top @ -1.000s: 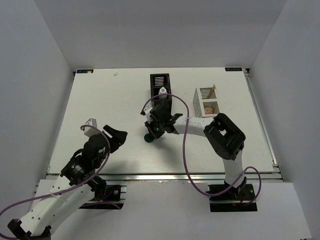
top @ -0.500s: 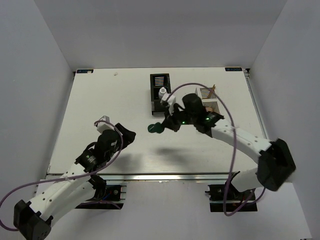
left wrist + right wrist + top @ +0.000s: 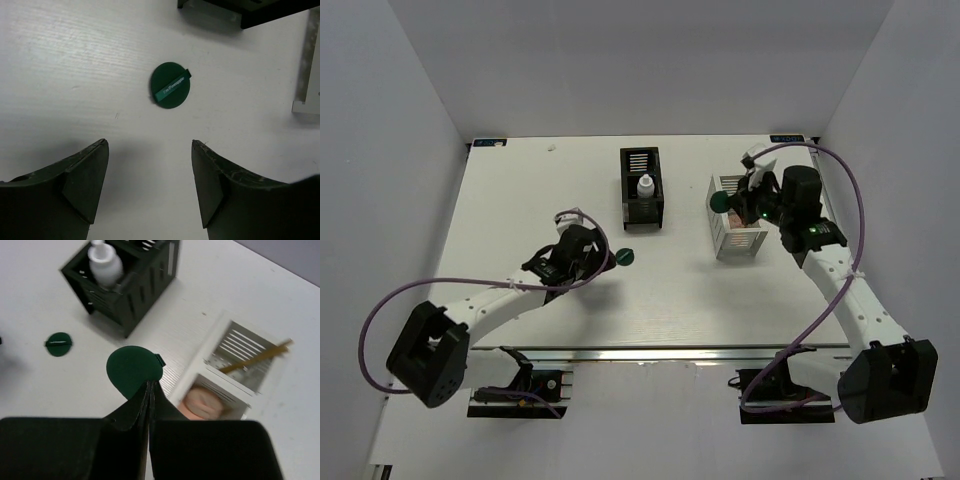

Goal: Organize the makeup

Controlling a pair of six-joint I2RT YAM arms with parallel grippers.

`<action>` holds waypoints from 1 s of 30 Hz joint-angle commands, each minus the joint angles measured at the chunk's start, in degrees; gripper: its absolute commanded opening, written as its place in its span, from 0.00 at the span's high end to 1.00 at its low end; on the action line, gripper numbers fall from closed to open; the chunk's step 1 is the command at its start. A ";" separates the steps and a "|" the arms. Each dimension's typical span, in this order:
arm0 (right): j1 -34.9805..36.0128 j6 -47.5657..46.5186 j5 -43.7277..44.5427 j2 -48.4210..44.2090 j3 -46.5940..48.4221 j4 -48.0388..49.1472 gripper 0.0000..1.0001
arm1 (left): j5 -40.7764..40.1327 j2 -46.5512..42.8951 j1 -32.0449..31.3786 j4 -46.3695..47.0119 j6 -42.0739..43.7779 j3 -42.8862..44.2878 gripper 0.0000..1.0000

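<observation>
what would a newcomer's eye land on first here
The right pincer pinches a dark green disc by its edge, beside the white slotted box at the right of the table. A second green disc lies flat on the table just ahead of the open left pincer. A white bottle stands in the black box at centre back.

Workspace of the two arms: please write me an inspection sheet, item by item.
Surface: white table, no spill seen.
Job's things: lying green disc flat on table; held green disc near white organizer, which holds tan stick and peach puff; white bottle in black organizer.
Clutter: nothing seen.
Grippers: left gripper open, short of lying green disc; right gripper shut on held green disc.
Cables: purple cables arch above table.
Surroundings: plain pale walls, nothing else seen.
</observation>
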 commanded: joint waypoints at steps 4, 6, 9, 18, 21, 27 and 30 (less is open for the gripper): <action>-6.98 -3.71 5.56 -1.15 -1.84 -5.39 1.00 | 3.58 7.88 1.69 2.85 7.00 7.47 0.24; -7.51 -5.20 6.88 -1.24 -3.15 -6.09 1.00 | 4.46 9.29 1.95 3.47 7.88 8.52 0.24; -7.69 -6.61 10.12 -1.24 -4.39 -6.19 1.00 | 5.43 11.49 2.39 3.99 8.32 9.49 0.24; -8.83 -7.32 12.68 2.53 -5.36 -3.29 1.00 | 6.04 14.75 2.92 5.05 8.59 10.46 0.23; -8.83 -7.14 13.39 5.07 -4.22 -1.97 1.00 | 6.40 15.54 3.18 5.05 8.94 10.99 0.23; -8.83 -6.88 12.51 8.16 -3.42 -0.48 1.00 | 6.75 16.68 3.36 5.31 8.94 11.87 0.23; -8.83 -6.97 12.34 8.69 -3.43 0.84 1.00 | 7.01 17.21 3.45 5.75 8.68 11.78 0.23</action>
